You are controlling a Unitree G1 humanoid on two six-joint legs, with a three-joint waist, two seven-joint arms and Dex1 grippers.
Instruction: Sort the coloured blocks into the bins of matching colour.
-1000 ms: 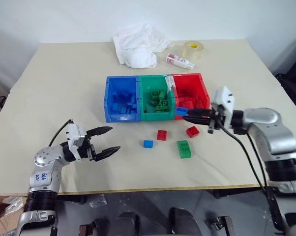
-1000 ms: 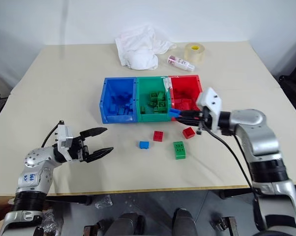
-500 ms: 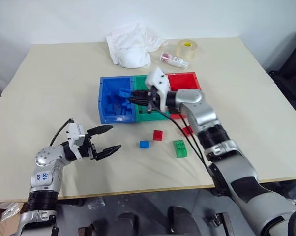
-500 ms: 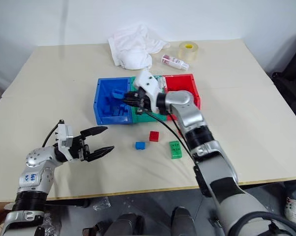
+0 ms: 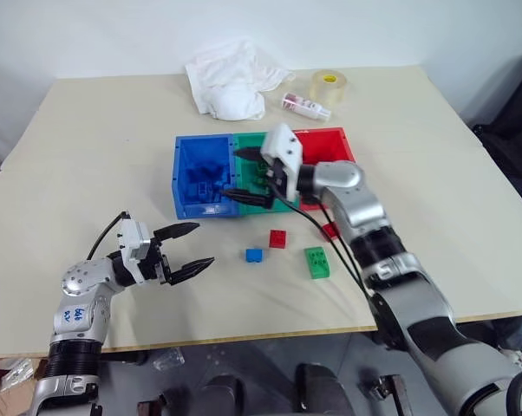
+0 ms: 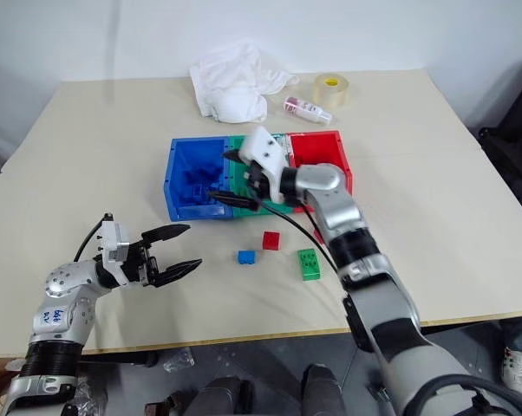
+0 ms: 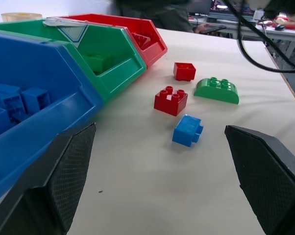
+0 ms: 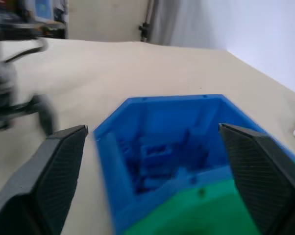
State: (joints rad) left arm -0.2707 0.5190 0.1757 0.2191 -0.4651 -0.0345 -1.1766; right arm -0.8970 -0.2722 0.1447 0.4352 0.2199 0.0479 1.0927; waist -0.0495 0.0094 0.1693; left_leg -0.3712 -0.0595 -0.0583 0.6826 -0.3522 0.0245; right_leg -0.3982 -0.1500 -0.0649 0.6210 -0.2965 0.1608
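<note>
Coloured blocks: blue [image 5: 255, 255], two red [image 5: 278, 238] and green [image 5: 316, 261] lie on the counter [image 5: 114, 156] near the bins [image 5: 202, 178]. Right gripper [image 5: 238, 173] hovers over the blue bin, fingers apart, empty; that drop looks done. Left gripper [image 5: 185, 250] waits, fingers apart. Next: fetch another.

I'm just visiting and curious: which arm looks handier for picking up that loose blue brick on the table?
Probably the left. The left gripper is open, low beside the blue brick; the right gripper is open over the blue bin.
</note>
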